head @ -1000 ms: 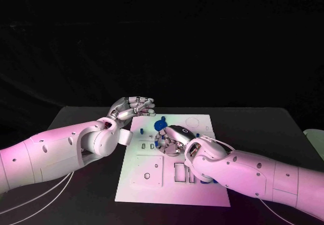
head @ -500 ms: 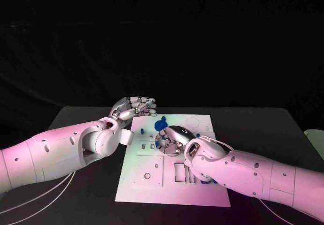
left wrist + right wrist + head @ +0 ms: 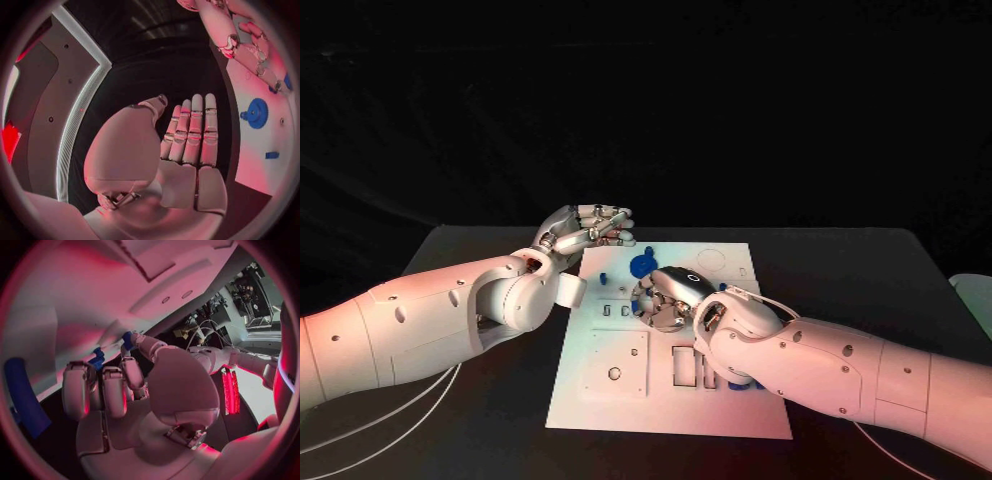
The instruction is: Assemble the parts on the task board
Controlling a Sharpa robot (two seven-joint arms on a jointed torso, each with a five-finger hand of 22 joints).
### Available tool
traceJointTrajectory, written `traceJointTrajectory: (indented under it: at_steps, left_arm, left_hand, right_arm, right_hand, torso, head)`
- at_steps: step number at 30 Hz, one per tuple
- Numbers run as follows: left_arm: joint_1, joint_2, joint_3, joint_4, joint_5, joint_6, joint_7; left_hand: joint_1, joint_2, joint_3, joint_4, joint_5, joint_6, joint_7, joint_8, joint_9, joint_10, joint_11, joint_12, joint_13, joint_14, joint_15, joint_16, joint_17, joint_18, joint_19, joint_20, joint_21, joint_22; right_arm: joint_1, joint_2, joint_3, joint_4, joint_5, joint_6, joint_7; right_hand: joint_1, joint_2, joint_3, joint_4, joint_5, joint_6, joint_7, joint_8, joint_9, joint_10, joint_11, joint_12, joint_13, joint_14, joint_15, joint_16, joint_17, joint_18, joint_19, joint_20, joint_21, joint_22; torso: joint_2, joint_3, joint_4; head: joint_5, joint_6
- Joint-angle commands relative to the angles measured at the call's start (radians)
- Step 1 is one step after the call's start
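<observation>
Right hand (image 3: 672, 298) hovers over the board (image 3: 625, 385), fingers (image 3: 103, 390) grasping a blue part (image 3: 97, 359). Left hand (image 3: 586, 232) hovers at the board's far corner, fingers (image 3: 194, 130) released and straight.

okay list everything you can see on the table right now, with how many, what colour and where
Black table: one, black, under everything.
White rectangular task board: one, white, middle of the table.
Blue gear-shaped part: one, blue, on the board's far half, beside the right hand.
Small blue parts: several, blue, lying on the board.
Left hand: one, silver, at the board's far left corner, holding nothing.
Right hand: one, silver, over the board's middle, fingertips on a small blue piece.
</observation>
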Motion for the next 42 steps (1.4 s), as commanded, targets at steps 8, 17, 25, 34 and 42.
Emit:
traceJointTrajectory:
  at_steps: [8,17,25,34,42]
  left_arm:
    - [0.002,0.003,0.001,0.002,0.004,0.016,0.006]
    - [0.002,0.003,0.001,0.002,0.004,0.013,0.003]
    - [0.002,0.003,0.001,-0.001,0.004,0.013,0.002]
    - [0.003,0.002,0.001,-0.004,0.004,0.013,0.001]
    - [0.003,0.002,0.001,-0.004,0.004,0.013,0.001]
  left_hand:
    - [-0.008,0.000,0.006,-0.001,-0.001,0.001,0.008,-0.004,0.001,-0.006,-0.002,0.000,0.001,-0.005,-0.001,-0.003,0.002,0.011,-0.005,0.000,-0.004,-0.002]
    - [-0.012,-0.001,0.006,-0.001,-0.001,0.001,0.008,-0.005,0.001,-0.007,-0.002,0.000,0.001,-0.006,0.000,-0.004,0.003,0.011,-0.006,0.000,-0.004,-0.002]
    - [-0.012,-0.001,0.006,-0.001,-0.001,0.001,0.008,-0.005,0.001,-0.007,-0.002,0.000,0.001,-0.006,0.000,-0.004,0.003,0.011,-0.006,0.000,-0.004,-0.002]
    - [-0.012,-0.001,0.006,-0.001,-0.001,0.001,0.008,-0.005,0.001,-0.007,-0.002,0.000,0.001,-0.006,0.000,-0.004,0.003,0.011,-0.006,0.000,-0.004,-0.002]
    - [-0.013,-0.001,0.008,-0.003,-0.001,0.000,0.009,-0.006,0.001,-0.009,-0.001,-0.001,0.001,-0.006,0.000,-0.005,0.005,0.011,-0.006,0.001,-0.003,-0.002]
  right_arm:
    - [-0.003,-0.002,-0.003,0.003,-0.017,0.040,-0.002]
    - [-0.003,-0.002,-0.003,0.003,-0.017,0.037,-0.001]
    - [-0.003,-0.002,-0.003,0.004,-0.018,0.031,-0.002]
    - [-0.003,-0.001,-0.003,0.010,-0.018,0.020,0.000]
    - [-0.003,-0.002,-0.003,0.012,-0.018,0.012,-0.004]
  right_hand:
    - [-0.013,-0.009,-0.008,0.004,-0.005,0.004,-0.004,0.036,0.029,-0.002,-0.002,-0.007,0.000,0.078,-0.004,0.001,0.139,-0.003,0.000,-0.005,-0.003,0.104]
    - [-0.029,-0.024,-0.016,0.009,-0.005,-0.024,0.006,0.023,0.022,-0.010,0.007,-0.016,-0.008,0.078,0.002,0.000,0.137,-0.002,-0.002,-0.001,-0.008,0.102]
    - [-0.032,-0.029,-0.016,0.011,-0.005,-0.046,0.016,0.010,0.014,-0.016,0.014,-0.020,-0.011,0.078,0.009,0.001,0.138,-0.001,-0.004,0.004,-0.012,0.100]
    - [-0.037,-0.037,-0.019,0.012,-0.005,-0.066,0.024,-0.002,0.007,-0.022,0.022,-0.025,-0.016,0.077,0.015,-0.001,0.135,0.000,-0.007,0.010,-0.017,0.097]
    - [-0.056,-0.061,-0.041,0.024,-0.005,-0.107,0.040,-0.027,-0.008,-0.044,0.036,-0.043,-0.033,0.075,0.028,-0.004,0.128,0.002,-0.014,0.022,-0.029,0.090]
  torso:
    - [0.001,-0.0004,0.0010]
    - [0.001,-0.0005,0.0002]
    - [0.001,0.0002,-0.0002]
    - [0.001,0.0003,0.0003]
    - [0.001,0.0001,0.0002]
  head:
    - [0.003,-0.002]
    - [0.002,-0.002]
    - [0.002,-0.002]
    - [0.001,-0.002]
    - [0.000,-0.002]
